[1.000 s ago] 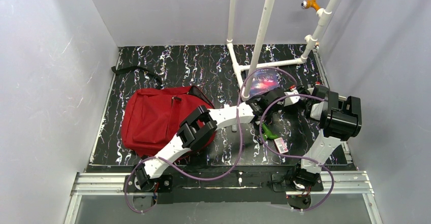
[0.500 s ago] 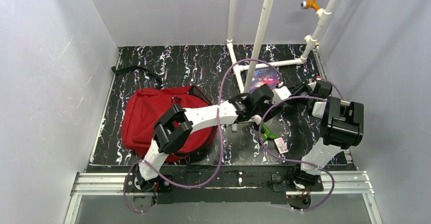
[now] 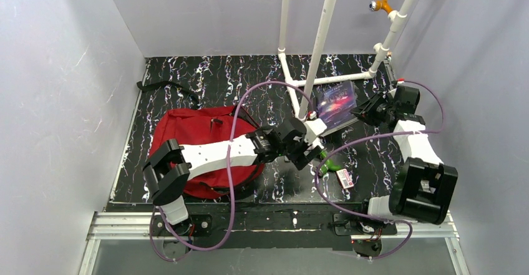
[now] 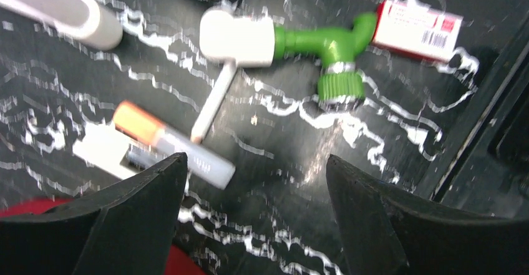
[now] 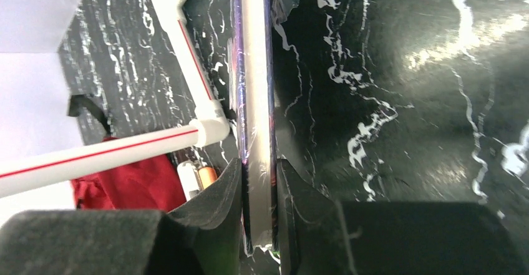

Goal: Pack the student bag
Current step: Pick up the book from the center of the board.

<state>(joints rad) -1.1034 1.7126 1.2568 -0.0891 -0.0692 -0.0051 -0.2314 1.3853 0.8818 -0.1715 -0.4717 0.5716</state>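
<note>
Two jobs are split between my arms. My right fingers point(image 5: 229, 194) are clamped on the edge of a purple book point(image 3: 335, 100), holding it tipped up near the white pipe frame point(image 3: 321, 44). I judge that angle suits sliding it into a narrow opening. My left fingers point(image 3: 309, 155) are spread wide and hold nothing. They hover over the loose small things: a green-and-white tool point(image 4: 312, 41), a red-and-white box point(image 4: 417, 28) and an orange-capped stick point(image 4: 168, 147). The student bag point(image 3: 193, 131) lies at the left of the tabletop point(image 3: 218, 82), partly under my left arm and well apart from the book. I cannot tell whether its zip is open.
</note>
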